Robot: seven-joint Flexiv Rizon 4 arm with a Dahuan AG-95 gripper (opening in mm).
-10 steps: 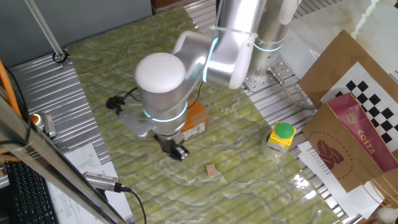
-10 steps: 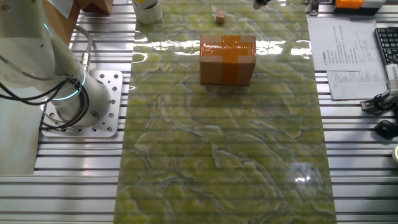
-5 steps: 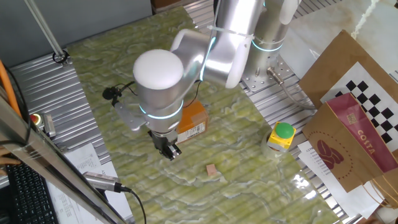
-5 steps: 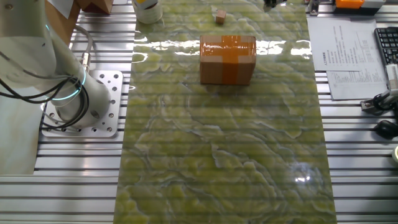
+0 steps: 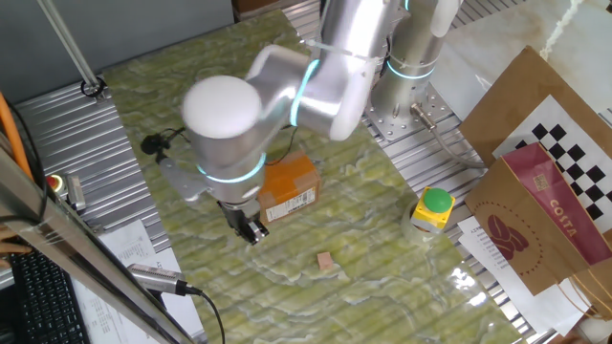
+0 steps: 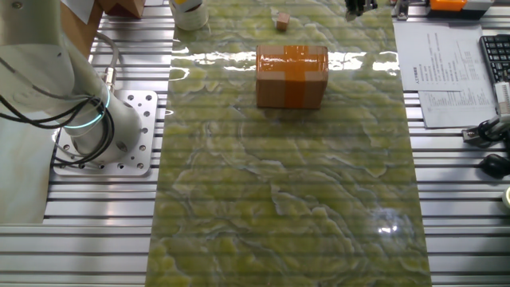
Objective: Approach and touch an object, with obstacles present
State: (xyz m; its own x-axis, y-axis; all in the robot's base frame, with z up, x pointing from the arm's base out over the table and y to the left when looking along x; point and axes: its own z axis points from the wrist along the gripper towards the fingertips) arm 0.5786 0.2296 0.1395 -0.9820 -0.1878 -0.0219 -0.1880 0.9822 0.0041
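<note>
A cardboard box with orange tape (image 5: 287, 187) lies mid-table; it also shows in the other fixed view (image 6: 292, 76). A small tan wooden block (image 5: 326, 260) lies on the mat in front of it, and shows near the top edge of the other fixed view (image 6: 281, 21). My gripper (image 5: 251, 229) hangs well above the mat just beside the box's near left corner, well left of the block, and touches neither. Its dark fingers look closed together and empty. In the other fixed view only its tip (image 6: 356, 8) shows at the top edge.
A yellow box with a green button (image 5: 433, 208) stands at the mat's right edge. Brown paper bags (image 5: 535, 210) fill the right side. A keyboard and papers (image 6: 446, 76) lie off the mat. The arm's base (image 6: 96, 131) is bolted beside the mat.
The arm has swung left in the one fixed view, carrying the gripper away from the small block and along the box's side. Box and block have not moved.
</note>
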